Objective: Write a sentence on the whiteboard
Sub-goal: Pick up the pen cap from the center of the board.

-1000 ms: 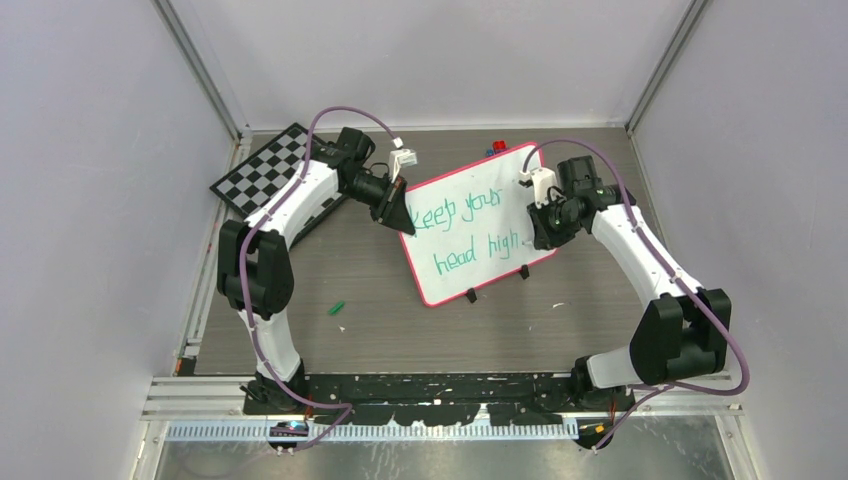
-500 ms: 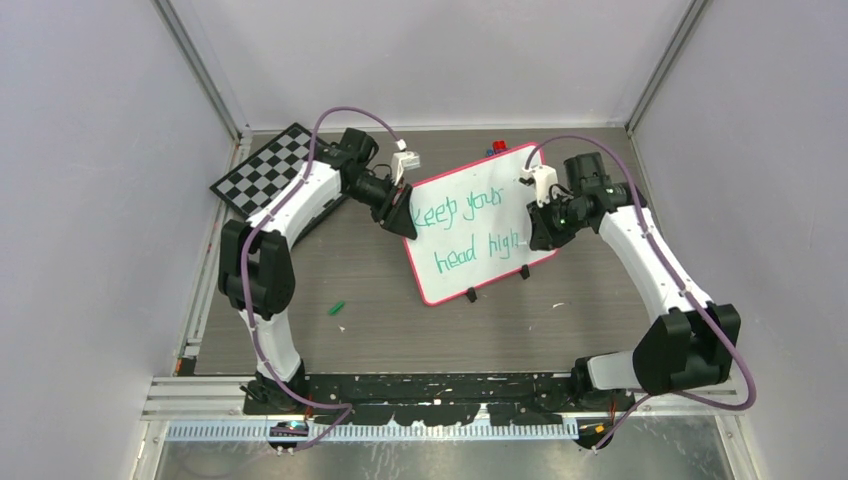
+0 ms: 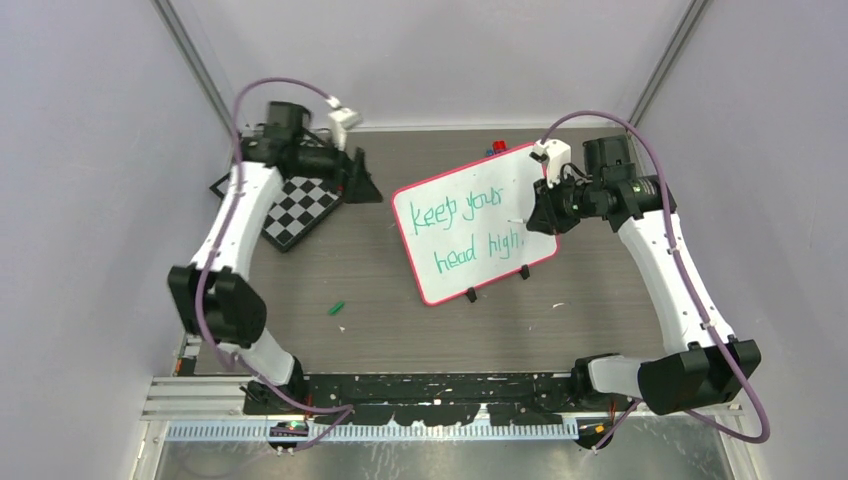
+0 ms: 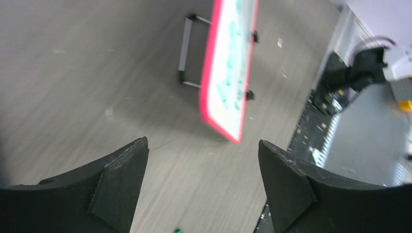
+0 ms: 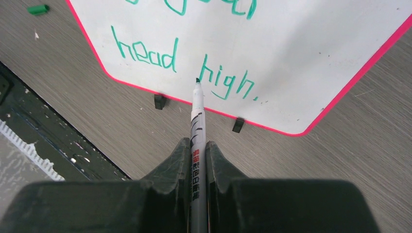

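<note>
The whiteboard [image 3: 480, 250] stands tilted on two black feet mid-table, red-rimmed, bearing the sentence [image 3: 465, 230] "keep your head high." in green. My right gripper [image 3: 538, 212] is at the board's right side, shut on a white marker [image 5: 197, 116]. The marker's tip points at the word "high" in the sentence [image 5: 221, 82] on the whiteboard [image 5: 301, 53]; contact is unclear. My left gripper [image 3: 360, 183] is open and holds nothing, a short way left of the board. In its wrist view the left gripper [image 4: 201, 160] faces the whiteboard [image 4: 228, 82] edge-on across bare table.
A black-and-white chessboard [image 3: 300, 212] lies at the back left, under the left arm. A small green cap [image 3: 337, 307] rests on the table in front of the board, also seen as the green cap [image 5: 38, 8]. Small red and blue items [image 3: 497, 148] sit behind the board.
My left gripper opened, let go of the board's left edge and swung back left over the chessboard. The right gripper rose, marker still held.
</note>
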`<act>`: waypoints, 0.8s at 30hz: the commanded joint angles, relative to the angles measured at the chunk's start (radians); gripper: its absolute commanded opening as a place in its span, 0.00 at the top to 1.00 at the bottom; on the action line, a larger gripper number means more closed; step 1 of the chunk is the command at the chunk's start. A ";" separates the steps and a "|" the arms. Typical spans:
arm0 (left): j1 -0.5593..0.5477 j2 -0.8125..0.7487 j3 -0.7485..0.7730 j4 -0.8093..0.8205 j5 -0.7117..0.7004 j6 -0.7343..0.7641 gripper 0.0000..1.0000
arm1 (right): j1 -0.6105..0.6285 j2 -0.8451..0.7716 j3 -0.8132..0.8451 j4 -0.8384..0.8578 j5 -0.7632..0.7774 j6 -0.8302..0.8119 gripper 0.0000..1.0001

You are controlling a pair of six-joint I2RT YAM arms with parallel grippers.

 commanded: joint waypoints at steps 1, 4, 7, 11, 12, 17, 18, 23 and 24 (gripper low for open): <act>0.161 -0.176 -0.039 -0.016 -0.012 0.046 0.14 | 0.002 0.002 0.073 0.003 -0.048 0.064 1.00; 0.224 -0.266 -0.148 -0.107 -0.102 0.178 0.12 | 0.001 0.011 0.074 0.020 -0.067 0.099 1.00; 0.229 -0.361 -0.299 -0.187 -0.190 0.346 0.13 | 0.004 0.016 0.057 0.047 -0.086 0.137 1.00; 0.225 -0.444 -0.533 -0.187 -0.277 0.403 0.21 | 0.004 0.007 0.027 0.080 -0.097 0.174 1.00; 0.222 -0.458 -0.583 -0.170 -0.305 0.406 0.24 | 0.004 0.005 0.015 0.084 -0.102 0.178 1.00; 0.175 -0.516 -0.797 -0.011 -0.487 0.404 0.30 | 0.004 0.008 0.008 0.093 -0.100 0.199 1.00; 0.149 -0.527 -0.846 0.020 -0.521 0.404 0.30 | 0.003 0.008 0.007 0.094 -0.098 0.201 1.00; 0.081 -0.541 -0.973 0.103 -0.582 0.400 0.31 | 0.003 0.005 -0.011 0.104 -0.103 0.204 1.00; 0.072 -0.543 -0.989 0.122 -0.587 0.394 0.31 | 0.004 0.007 -0.011 0.105 -0.103 0.205 1.00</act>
